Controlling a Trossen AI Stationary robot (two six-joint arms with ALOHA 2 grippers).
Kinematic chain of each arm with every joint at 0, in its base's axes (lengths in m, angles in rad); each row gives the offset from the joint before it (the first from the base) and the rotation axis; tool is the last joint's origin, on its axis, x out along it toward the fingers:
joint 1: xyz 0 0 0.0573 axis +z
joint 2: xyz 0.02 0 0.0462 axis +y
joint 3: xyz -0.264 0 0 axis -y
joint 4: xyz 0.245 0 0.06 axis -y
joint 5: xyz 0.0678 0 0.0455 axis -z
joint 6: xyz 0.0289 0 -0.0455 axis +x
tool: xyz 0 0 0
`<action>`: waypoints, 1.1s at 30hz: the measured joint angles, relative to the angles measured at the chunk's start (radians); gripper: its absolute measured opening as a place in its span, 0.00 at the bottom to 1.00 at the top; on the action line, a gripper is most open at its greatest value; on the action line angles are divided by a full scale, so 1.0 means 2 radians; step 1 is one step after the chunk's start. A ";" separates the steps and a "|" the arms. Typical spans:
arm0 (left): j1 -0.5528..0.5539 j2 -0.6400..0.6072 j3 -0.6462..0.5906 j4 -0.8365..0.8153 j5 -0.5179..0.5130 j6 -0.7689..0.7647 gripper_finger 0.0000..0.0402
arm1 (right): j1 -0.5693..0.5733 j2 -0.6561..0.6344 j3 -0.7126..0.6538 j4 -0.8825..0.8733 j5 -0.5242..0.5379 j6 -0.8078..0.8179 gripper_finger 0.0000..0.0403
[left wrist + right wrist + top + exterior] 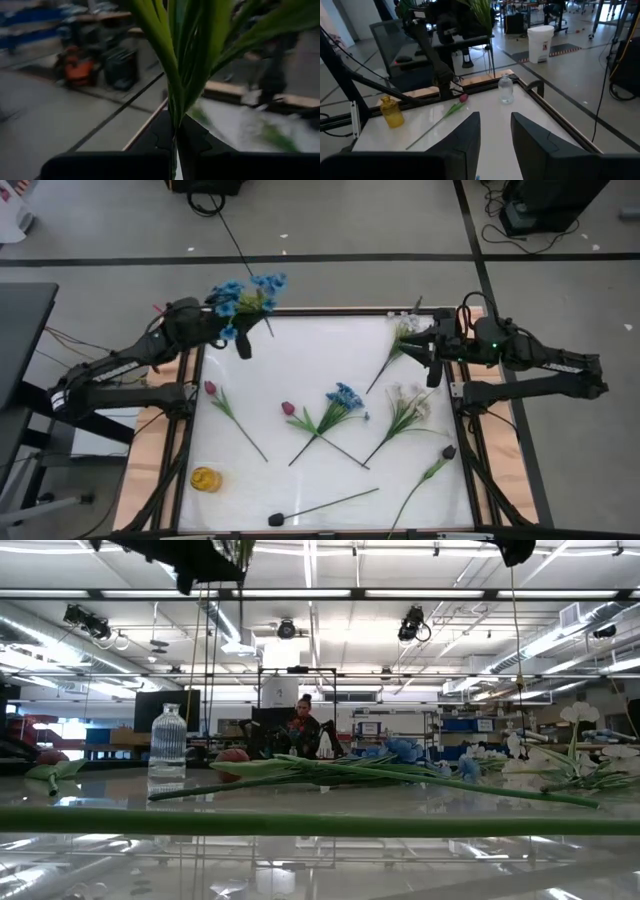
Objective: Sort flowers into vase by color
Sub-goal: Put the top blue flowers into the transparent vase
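My left gripper (240,332) is over the table's far left corner, shut on a blue-bloomed flower (247,294) whose blooms stand past the far edge. In the right wrist view, a clear glass bottle (506,89) stands on that corner below it. My right gripper (432,358) hangs open near the far right edge, beside a white spray (405,330). Flat on the table are two pink tulips (210,388) (288,408), a blue flower (345,395), two white sprays (408,405) and two dark buds (447,452) (276,520). A yellow vase (205,478) stands near left. My left gripper pinches the blue flower between its two fingers (192,139) at the base of its green leaves (175,117), where they narrow into the stem. The flower is lifted clear of the table. Leaves and blooms rise beyond the fingers, and thin stem hangs below (205,640).
The white tabletop has a raised wooden and metal frame (190,395) along its edges. Loose flowers fill the middle and right. Bare surface shows in the far middle (310,350) and near the yellow vase. A person sits in the room behind the table (302,725).
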 joint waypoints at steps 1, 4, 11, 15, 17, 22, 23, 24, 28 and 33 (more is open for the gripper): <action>0.000 -0.009 -0.001 -0.004 -0.012 0.001 0.02 | 0.000 0.000 0.000 -0.001 0.000 0.000 0.29; 0.000 -0.033 -0.013 -0.012 -0.038 0.004 0.02 | 0.000 0.000 0.000 -0.001 0.000 0.000 0.29; 0.041 -0.095 -0.104 0.016 -0.045 -0.023 0.02 | 0.000 0.000 0.000 0.000 0.000 0.000 0.29; 0.069 -0.120 -0.137 0.036 -0.044 -0.025 0.02 | 0.000 0.000 0.000 0.001 0.000 0.000 0.29; 0.090 -0.126 -0.138 0.026 -0.045 -0.019 0.02 | 0.000 0.000 0.000 0.001 0.000 0.000 0.29; 0.163 -0.137 -0.138 0.028 -0.040 -0.010 0.03 | 0.000 0.000 0.000 0.001 -0.001 0.000 0.29; 0.180 -0.137 -0.138 0.026 -0.034 -0.010 0.03 | 0.000 0.000 0.000 0.001 -0.001 0.000 0.29; 0.198 -0.137 -0.138 0.027 -0.024 -0.010 0.03 | 0.000 0.000 0.000 0.001 -0.001 0.000 0.29; 0.255 -0.135 -0.138 0.027 0.018 -0.021 0.03 | 0.000 0.000 0.000 0.001 -0.001 0.000 0.29; 0.290 -0.135 -0.138 0.026 0.047 -0.037 0.03 | 0.000 0.000 0.000 0.001 -0.001 0.000 0.29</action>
